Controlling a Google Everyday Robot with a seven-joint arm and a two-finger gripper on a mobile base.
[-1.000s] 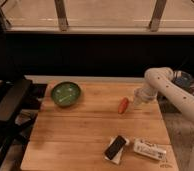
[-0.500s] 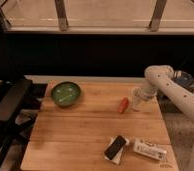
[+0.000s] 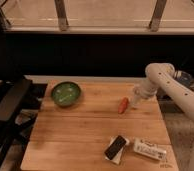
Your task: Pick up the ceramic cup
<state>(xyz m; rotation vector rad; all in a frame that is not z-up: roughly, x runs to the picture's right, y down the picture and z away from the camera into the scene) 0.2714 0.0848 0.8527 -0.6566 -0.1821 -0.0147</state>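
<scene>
A black office chair (image 3: 10,107) stood at the wooden table's (image 3: 80,135) nine o'clock edge. On the tabletop, toward ten o'clock, sat the green bowl (image 3: 66,93), well apart from everything else. Near six o'clock, close to the front edge, lay a dark flat packet (image 3: 116,148), tilted, with a white packet (image 3: 149,149) just beside it at its three o'clock. Toward the table's two o'clock lay a small orange-red object (image 3: 123,105), possibly a carrot, tilted. Just beside that, at its three o'clock, the gripper (image 3: 135,101) hung above the tabletop from the white arm (image 3: 162,82), which entered from the three o'clock side. A pale shape at the gripper's tip may have been the ceramic cup (image 3: 135,103), but cup and gripper could not be told apart, nor could any grasp be made out.
</scene>
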